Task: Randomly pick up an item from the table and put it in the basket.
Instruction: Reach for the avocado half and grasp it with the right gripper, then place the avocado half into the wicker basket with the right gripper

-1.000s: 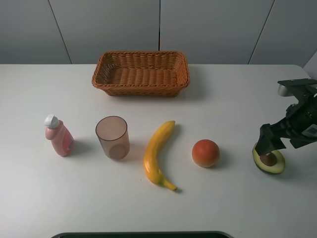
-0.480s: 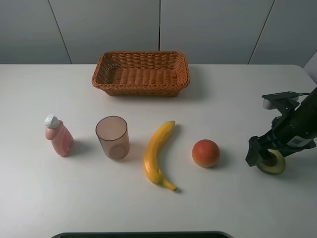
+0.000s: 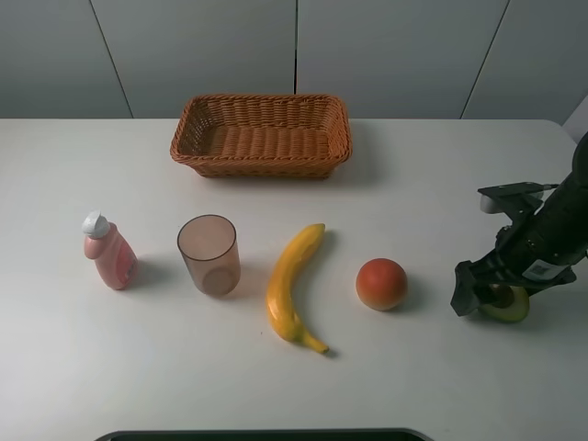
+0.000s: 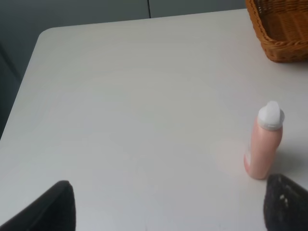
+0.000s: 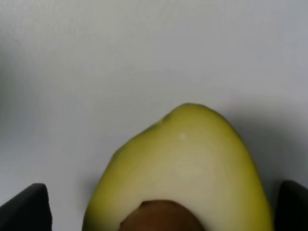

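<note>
Nearest me, at the right end of the bench, the right tool sits low over the avocado half. The fruit lies flesh-up on the bench with its brown pit showing. In the wrist view its two fingers stand wide on either side, with a strip of bare bench between each one and the skin. It is released, with nothing gripped yet.

The left tool hangs over the left side, jaws spread and empty, just short of the pink bottle.

I'd judge the avocado light and firm. Its skin looks smooth and its sides curve, so pads closing high up could ride off it. The better hold seems to be across the broad middle, low against the skin, not at the tapered end.

Along the same row sit a round orange-red fruit, just beside the avocado, then a banana and a cup.

Farthest off, against the back edge, is the basket, well apart from the avocado and holding nothing I can see. Its low flared sides should make for an easy drop.
</note>
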Controlling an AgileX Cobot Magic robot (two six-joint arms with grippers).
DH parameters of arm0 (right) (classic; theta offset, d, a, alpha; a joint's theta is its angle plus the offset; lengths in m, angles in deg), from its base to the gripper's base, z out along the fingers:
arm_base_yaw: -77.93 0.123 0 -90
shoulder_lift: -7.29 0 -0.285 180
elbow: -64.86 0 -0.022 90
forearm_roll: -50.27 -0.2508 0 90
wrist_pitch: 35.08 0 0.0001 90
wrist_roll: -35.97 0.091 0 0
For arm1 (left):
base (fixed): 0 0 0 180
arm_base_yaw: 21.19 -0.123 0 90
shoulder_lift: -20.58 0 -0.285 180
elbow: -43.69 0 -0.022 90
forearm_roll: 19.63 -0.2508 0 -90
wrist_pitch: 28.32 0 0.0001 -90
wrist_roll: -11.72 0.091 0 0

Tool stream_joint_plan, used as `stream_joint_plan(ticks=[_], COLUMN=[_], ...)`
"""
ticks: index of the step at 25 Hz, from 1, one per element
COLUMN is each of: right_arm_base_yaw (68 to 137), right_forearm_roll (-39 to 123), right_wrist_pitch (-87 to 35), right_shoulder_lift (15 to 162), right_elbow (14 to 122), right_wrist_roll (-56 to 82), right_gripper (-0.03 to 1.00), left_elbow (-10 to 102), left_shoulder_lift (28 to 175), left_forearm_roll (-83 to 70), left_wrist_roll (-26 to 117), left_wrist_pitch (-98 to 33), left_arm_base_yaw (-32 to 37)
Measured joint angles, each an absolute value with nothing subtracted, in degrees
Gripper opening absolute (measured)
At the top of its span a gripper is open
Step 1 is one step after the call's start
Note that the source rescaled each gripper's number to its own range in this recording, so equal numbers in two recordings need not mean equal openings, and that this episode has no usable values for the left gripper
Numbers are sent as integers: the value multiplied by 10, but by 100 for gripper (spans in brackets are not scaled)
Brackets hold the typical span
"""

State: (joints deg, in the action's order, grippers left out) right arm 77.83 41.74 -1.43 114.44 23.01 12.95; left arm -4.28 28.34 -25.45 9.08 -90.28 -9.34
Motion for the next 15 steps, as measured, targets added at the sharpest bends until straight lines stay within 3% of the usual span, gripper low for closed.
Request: stream_joint_plan(ticks=[2, 3, 4, 6, 7, 15], right_arm_base_yaw=[778, 778, 778, 778, 778, 778], right_forearm_roll=[417, 417, 417, 417, 416, 413], right_wrist_pitch=[-14, -14, -14, -14, -14, 22], right_shoulder_lift=[1144, 1144, 1144, 1144, 1144, 1143], right_elbow=[230, 230, 230, 230, 230, 248], right_wrist_roll=[138, 144, 151, 163, 168, 180], right_gripper=[99, 90, 72, 11, 0, 1], left_elbow=[-43, -43, -43, -43, -43, -43], left_shoulder_lift=[283, 283, 283, 283, 283, 283], left_forearm_roll=[-254, -254, -254, -254, -254, -254], left_wrist_roll=[91, 91, 91, 91, 91, 91], left_wrist_pitch=[-903, -903, -903, -903, -903, -903], left_arm_base_yaw=[-93, -93, -93, -93, -93, -93])
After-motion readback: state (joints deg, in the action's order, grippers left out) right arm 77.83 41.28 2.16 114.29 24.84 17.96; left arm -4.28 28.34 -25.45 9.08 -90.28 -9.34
